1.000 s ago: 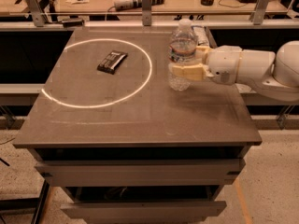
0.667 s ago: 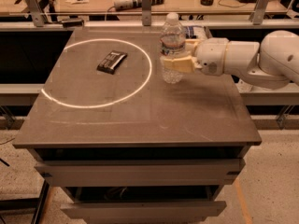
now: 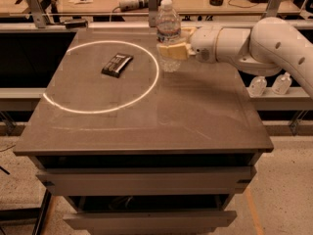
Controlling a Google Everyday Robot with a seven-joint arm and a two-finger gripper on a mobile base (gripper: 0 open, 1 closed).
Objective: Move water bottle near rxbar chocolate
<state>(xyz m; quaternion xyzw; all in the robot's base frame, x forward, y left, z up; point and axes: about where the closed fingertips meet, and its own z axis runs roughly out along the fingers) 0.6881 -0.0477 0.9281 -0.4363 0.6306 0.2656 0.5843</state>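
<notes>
The water bottle point(image 3: 168, 28), clear and ribbed with a white cap, is upright at the right edge of the white ring on the table. My gripper point(image 3: 172, 50) reaches in from the right and is shut on the bottle's lower half. The rxbar chocolate point(image 3: 117, 64), a flat dark bar, lies inside the ring to the bottle's left, about a bottle's height away. I cannot tell whether the bottle's base touches the table.
The dark table point(image 3: 195, 116) bears a painted white ring point(image 3: 102, 110). Two small clear pump bottles point(image 3: 270, 85) stand on a ledge to the right, below my arm. A workbench with tools point(image 3: 139, 2) runs along the back.
My gripper has carried the water bottle left and slightly back, from right of the ring to its right edge, closer to the bar. The bar has not moved.
</notes>
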